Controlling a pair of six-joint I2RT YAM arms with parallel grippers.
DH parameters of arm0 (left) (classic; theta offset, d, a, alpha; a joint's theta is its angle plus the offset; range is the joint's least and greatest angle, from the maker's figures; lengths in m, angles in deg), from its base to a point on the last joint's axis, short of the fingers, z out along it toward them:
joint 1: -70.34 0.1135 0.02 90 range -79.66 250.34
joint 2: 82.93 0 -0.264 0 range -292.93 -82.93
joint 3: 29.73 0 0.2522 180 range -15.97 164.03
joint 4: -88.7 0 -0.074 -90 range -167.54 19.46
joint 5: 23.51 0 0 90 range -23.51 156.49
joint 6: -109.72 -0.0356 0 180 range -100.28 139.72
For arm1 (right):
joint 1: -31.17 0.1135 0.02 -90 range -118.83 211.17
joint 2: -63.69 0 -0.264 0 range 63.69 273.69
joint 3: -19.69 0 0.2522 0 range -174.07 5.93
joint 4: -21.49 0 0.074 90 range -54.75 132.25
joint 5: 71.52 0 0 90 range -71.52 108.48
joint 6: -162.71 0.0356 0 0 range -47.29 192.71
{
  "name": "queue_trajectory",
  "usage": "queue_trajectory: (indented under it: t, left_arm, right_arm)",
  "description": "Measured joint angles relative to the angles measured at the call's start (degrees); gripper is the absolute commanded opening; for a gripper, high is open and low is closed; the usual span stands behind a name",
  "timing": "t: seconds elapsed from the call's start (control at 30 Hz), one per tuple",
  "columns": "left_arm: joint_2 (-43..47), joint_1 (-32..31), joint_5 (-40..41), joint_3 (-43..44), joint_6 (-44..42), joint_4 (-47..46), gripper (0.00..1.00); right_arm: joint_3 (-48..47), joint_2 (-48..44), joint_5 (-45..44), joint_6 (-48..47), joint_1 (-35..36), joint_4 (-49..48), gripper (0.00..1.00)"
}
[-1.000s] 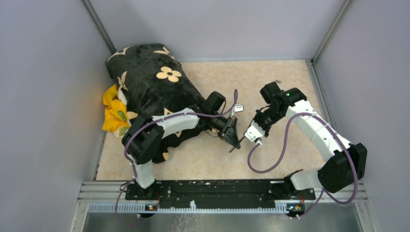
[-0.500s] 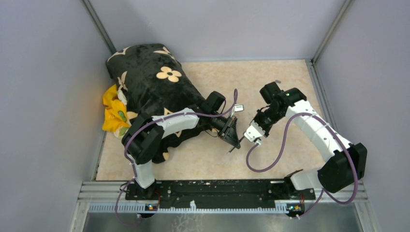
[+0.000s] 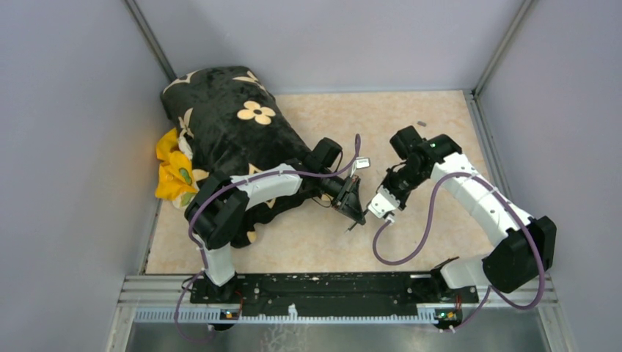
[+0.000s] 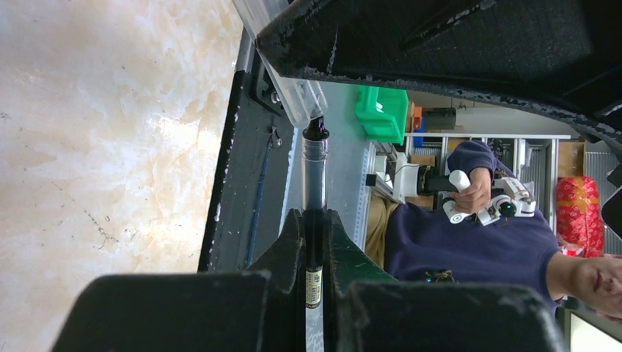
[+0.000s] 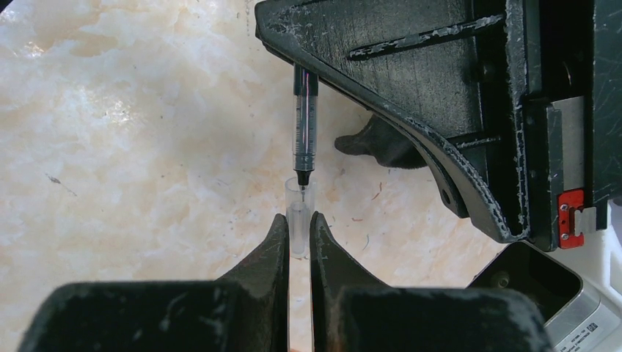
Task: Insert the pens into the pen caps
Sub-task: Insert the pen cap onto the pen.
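pen [image 4: 314, 172], thin and dark, clamped between the jaws of left gripper [image 4: 314, 220], tip pointing out. right gripper [image 5: 297, 224] closed on clear pen cap [image 5: 299, 209]. pen tip sits at cap mouth, barrel outside, over mid table [image 5: 110, 110].

Soft, even light fills the top view, leaving only faint shadows on the tabletop [image 3: 433, 125]. Both wrist views show pale glare on the stone surface. Close to the lens, the left claw [image 4: 314, 218] and right claw [image 5: 298, 218] blur into dark blocks.
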Motion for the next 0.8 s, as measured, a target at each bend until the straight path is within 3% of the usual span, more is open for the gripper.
queue_trajectory:
  t: [0.47,0.8]
  left_arm:
    - [-0.61,0.0,0.02,0.0,0.76,-0.35,0.0]
    - [-1.51,0.0,-0.04,0.11,2.32,-0.52,0.0]
  right_arm:
    - [-1.25,-0.02,-2.49,1.99,1.51,0.39,0.0]
    - [-1.49,0.0,-9.57,4.46,6.56,0.28,0.0]
